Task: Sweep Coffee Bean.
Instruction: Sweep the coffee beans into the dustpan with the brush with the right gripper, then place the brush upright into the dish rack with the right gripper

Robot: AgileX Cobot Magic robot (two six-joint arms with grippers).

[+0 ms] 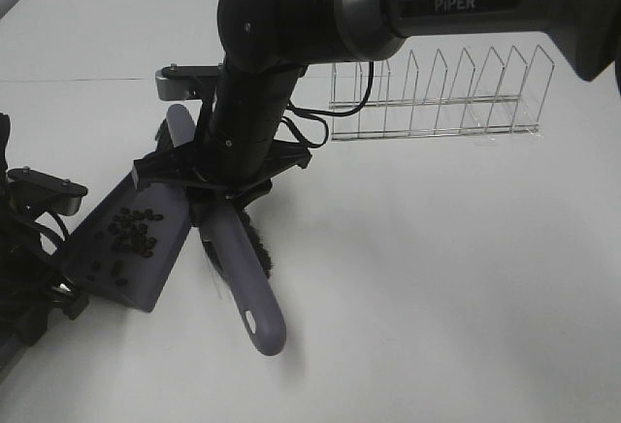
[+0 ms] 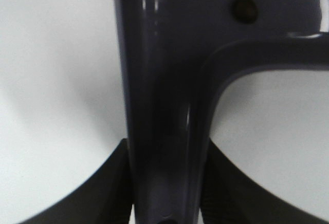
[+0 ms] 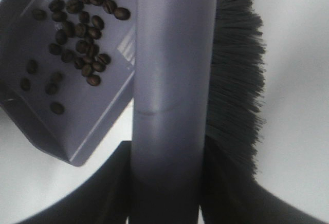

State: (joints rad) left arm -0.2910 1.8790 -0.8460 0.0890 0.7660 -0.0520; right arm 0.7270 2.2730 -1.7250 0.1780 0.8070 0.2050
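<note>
My arm [image 1: 456, 1] says "PiPER". My right claw [image 3: 167, 193] grips the brush handle [image 3: 172, 70] tight, my left claw [image 2: 167, 193] the dustpan handle [image 2: 159, 106]. The right wrist view shows the coffee beans [image 3: 82, 34] closely, inside the dustpan [image 3: 72, 142].

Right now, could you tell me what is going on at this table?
Two robot arms are sweeping up coffee beans. The left gripper is shut on the handle of the dustpan. The right gripper is shut on the brush, its bristles just beside the pan. The beans lie inside the dustpan, and none shows loose on the table. A wire rack stands behind.
</note>
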